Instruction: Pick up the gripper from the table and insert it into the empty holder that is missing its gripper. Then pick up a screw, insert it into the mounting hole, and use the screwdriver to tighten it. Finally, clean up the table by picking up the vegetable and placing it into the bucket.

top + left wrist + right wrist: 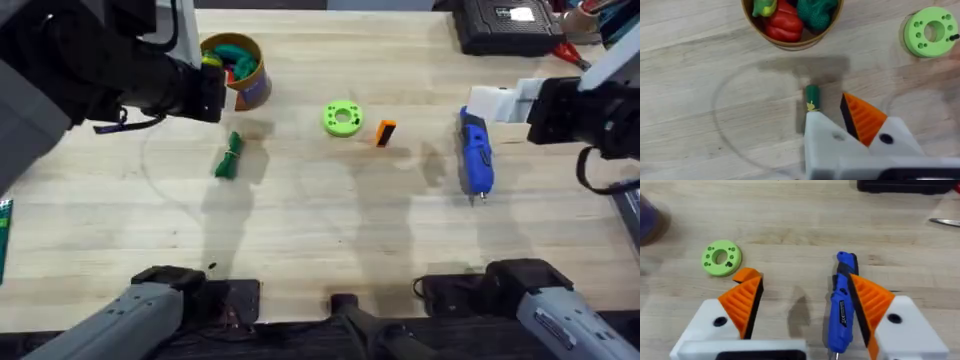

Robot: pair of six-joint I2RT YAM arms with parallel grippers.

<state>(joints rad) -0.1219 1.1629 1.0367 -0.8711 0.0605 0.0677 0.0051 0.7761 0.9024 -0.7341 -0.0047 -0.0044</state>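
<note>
Now we see the right hand (805,310) hanging above the counter (320,240) near its right edge, its two orange ribbed fingers (746,300) spread wide with nothing between them. The blue screwdriver (842,305) lies on the wood beneath it, close beside one of those pads, though we cannot tell whether the two touch. From overhead the screwdriver (475,155) lies pointing toward the near edge, its metal tip nearest the arms' bases.

The left hand (840,125) hovers over the far left part of the counter. It carries one orange finger (862,117) on one bracket, while the other white bracket, the holder (822,140), is bare. It grips nothing, and with one finger off it stands shut. Directly under it lies the vegetable (812,97), a dark green stick partly hidden by the holder; overhead it (229,157) rests left of centre.

Just beyond, toward the far left corner, stands the brown bucket (246,82), with toy food in red and green inside. Near the middle of the counter sits a bright green ring (342,118), and just to its right the loose orange gripper (385,133), apart from the ring. A black case (505,28) sits at the far right edge.
</note>
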